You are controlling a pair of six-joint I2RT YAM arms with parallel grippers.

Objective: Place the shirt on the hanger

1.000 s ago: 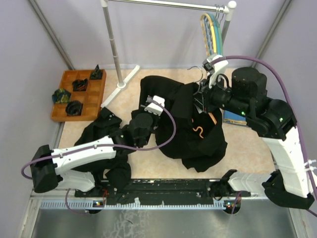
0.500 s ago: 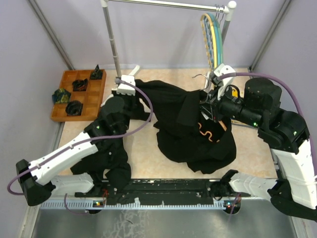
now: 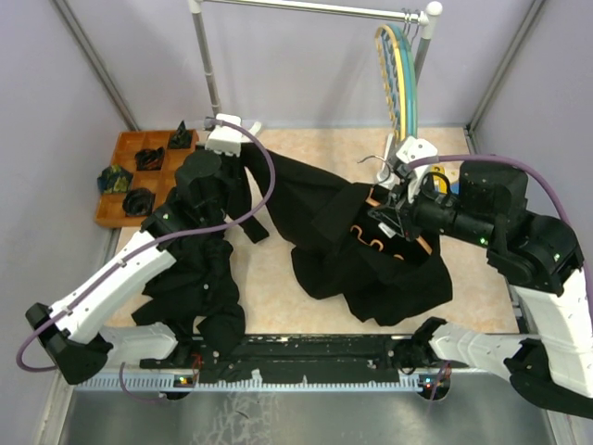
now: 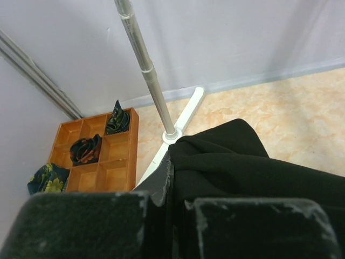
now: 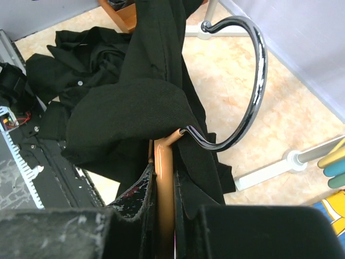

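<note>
1. Beige marbled tabletop point(image 3: 269, 278) inside lilac walls; a white clothes rail point(image 3: 208, 74) stands at the back, with teal and yellow hangers point(image 3: 400, 69) hung at its right end.
2. Orange wooden grid tray point(image 3: 176, 181) sits far left. It holds four small rolled dark cloth pieces, one per compartment: one upright in the back-right cell point(image 4: 117, 120), one in a middle cell point(image 4: 86, 150), a green-yellow patterned one point(image 4: 46, 178) at the left edge, and one in a near cell point(image 3: 139, 200).
3. Left gripper point(image 4: 172, 186): fingers clenched on an edge of the black shirt point(image 3: 343, 246), lifted beside the rail's base.
4. Right gripper point(image 5: 161, 202): clamped on the neck of the orange hanger point(image 5: 163, 172), with shirt fabric pinched in alongside. The metal hook point(image 5: 253, 70) sticks up free of the cloth.
5. Shirt: stretched between both grippers and draped over the hanger. Wavy orange arms show through the opening in the top view. The lower part rests on the table at centre-right.
6. Pile of other black clothes point(image 3: 199, 278) lies near-left, under the left arm.
</note>
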